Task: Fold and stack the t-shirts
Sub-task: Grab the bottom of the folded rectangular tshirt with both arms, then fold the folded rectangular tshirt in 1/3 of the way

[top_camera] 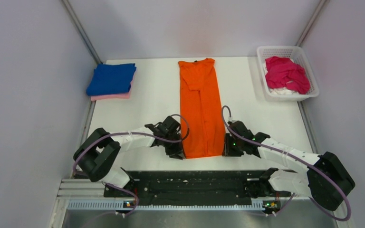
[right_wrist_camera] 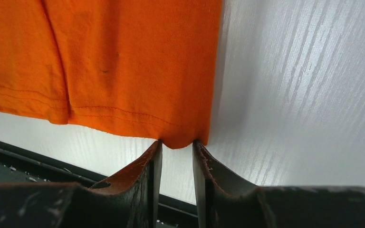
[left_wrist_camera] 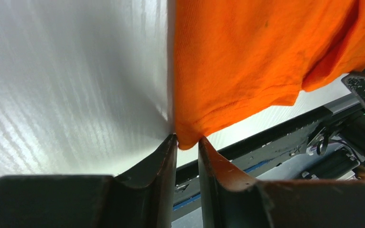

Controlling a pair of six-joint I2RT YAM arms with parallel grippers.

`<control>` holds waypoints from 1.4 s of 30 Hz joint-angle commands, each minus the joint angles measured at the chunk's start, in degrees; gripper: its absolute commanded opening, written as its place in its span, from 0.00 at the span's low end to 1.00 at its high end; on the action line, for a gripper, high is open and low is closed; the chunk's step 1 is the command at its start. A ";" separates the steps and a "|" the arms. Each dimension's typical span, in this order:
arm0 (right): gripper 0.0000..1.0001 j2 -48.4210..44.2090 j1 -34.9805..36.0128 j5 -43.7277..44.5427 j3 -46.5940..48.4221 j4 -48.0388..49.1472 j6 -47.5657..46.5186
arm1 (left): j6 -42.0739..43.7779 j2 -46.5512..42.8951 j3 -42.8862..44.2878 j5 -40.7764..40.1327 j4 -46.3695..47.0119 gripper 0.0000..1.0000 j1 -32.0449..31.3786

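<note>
The orange t-shirt [top_camera: 202, 107] lies in a long narrow strip down the middle of the table, collar at the far end. My left gripper [top_camera: 179, 153] is at its near left corner, and in the left wrist view the jaws [left_wrist_camera: 187, 140] pinch that corner of the orange cloth [left_wrist_camera: 247, 61]. My right gripper [top_camera: 228, 147] is at the near right corner, and its tips [right_wrist_camera: 177, 143] close on the hem of the cloth [right_wrist_camera: 123, 61]. A folded blue t-shirt [top_camera: 111, 78] sits on a folded pale pink one [top_camera: 110, 96] at the far left. A magenta t-shirt [top_camera: 287, 73] lies crumpled in the basket.
The white lattice basket [top_camera: 280, 47] stands at the far right corner, with some white cloth under the magenta shirt. The black mounting rail [top_camera: 190, 185] runs along the near table edge just behind both grippers. Grey walls close in both sides.
</note>
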 commanded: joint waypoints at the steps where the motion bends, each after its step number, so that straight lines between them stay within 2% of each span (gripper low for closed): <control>1: 0.29 -0.75 -0.49 -0.42 -0.40 0.92 0.12 | 1.17 2.74 3.38 -1.90 1.66 0.24 -0.06; 2: 0.27 -0.88 -0.50 -0.56 -0.55 0.89 0.15 | 1.27 3.29 3.50 -1.48 2.06 0.09 -0.09; 3: 0.24 -0.95 -0.49 -0.61 -0.64 0.93 0.20 | 1.37 3.67 3.39 -1.46 2.40 0.00 -0.07; 7: 0.12 -1.25 -0.53 -1.07 -1.24 0.27 1.12 | 2.83 2.96 3.53 -1.55 1.71 0.00 -0.14; 11: 0.00 -5.41 -0.19 0.96 -2.75 -3.14 6.04 | 2.45 -1.80 0.07 -0.84 1.37 0.00 -0.50; 16: 0.00 -12.47 1.27 -3.16 -6.20 -4.75 10.40 | 3.78 -6.81 -2.48 0.56 -0.60 0.00 -2.53; 20: 0.00 -14.03 1.63 -8.01 -9.16 0.64 13.25 | 5.85 -7.99 -1.38 -1.33 -1.24 0.00 -3.15; 24: 0.00 -14.18 1.62 -6.58 -6.31 3.06 12.60 | 6.07 -6.91 1.50 0.14 1.30 0.00 -3.08; 32: 0.00 -3.51 -0.46 -0.13 7.30 3.14 5.24 | 9.41 0.20 13.27 -0.29 1.68 0.00 0.27; 36: 0.00 2.37 -2.97 3.95 13.90 5.16 3.00 | 11.78 3.59 18.84 -1.73 1.16 0.00 5.18; 42: 0.00 11.90 -8.96 3.59 23.23 9.90 0.75 | 13.50 8.63 26.43 -1.89 1.98 0.00 13.71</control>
